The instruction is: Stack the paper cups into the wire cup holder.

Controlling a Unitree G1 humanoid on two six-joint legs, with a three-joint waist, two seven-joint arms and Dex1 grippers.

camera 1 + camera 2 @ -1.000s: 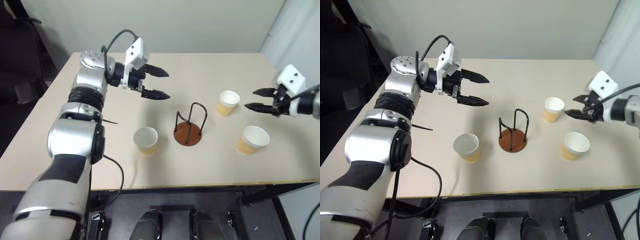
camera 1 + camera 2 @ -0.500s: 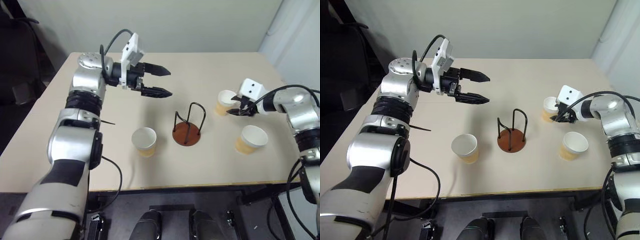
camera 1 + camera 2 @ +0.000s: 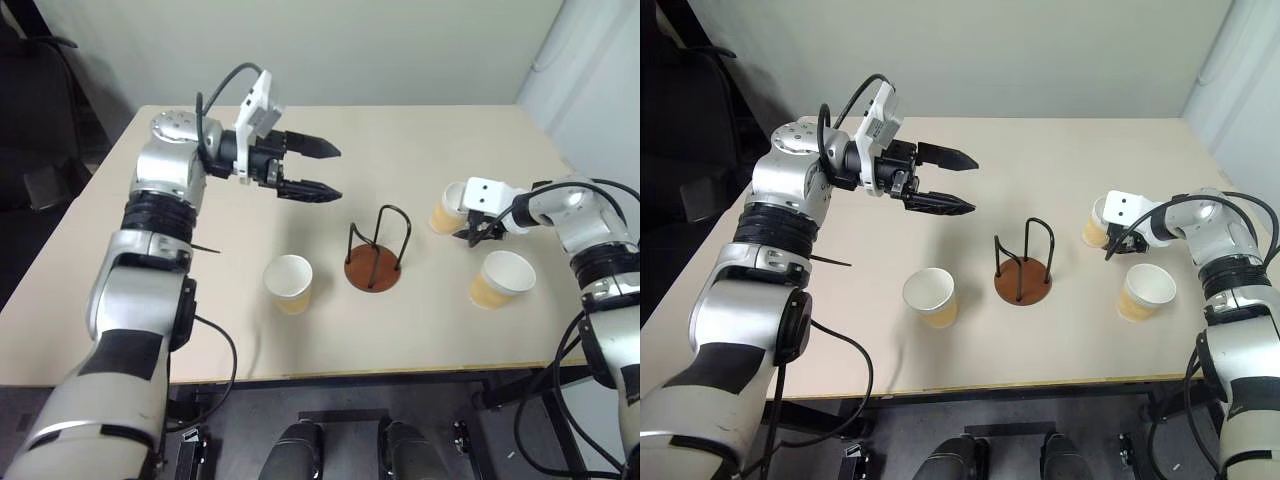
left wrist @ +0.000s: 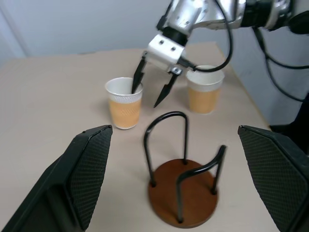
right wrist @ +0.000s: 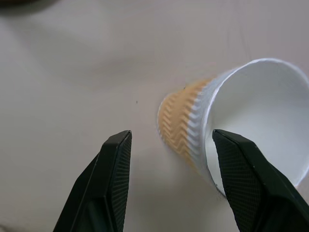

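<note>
Right claw (image 4: 153,82) straddles a paper cup's (image 4: 123,103) rim, half open.

Beige table (image 3: 420,130), dark chair (image 3: 45,180) beside it

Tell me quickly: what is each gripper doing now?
Left gripper: open, holding nothing.
Right gripper: open, straddling the rim of a tan-orange paper cup, not closed.

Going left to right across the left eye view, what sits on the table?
Paper cup → wire cup holder → paper cup at the right end effector → paper cup nearest the table's right edge.
</note>
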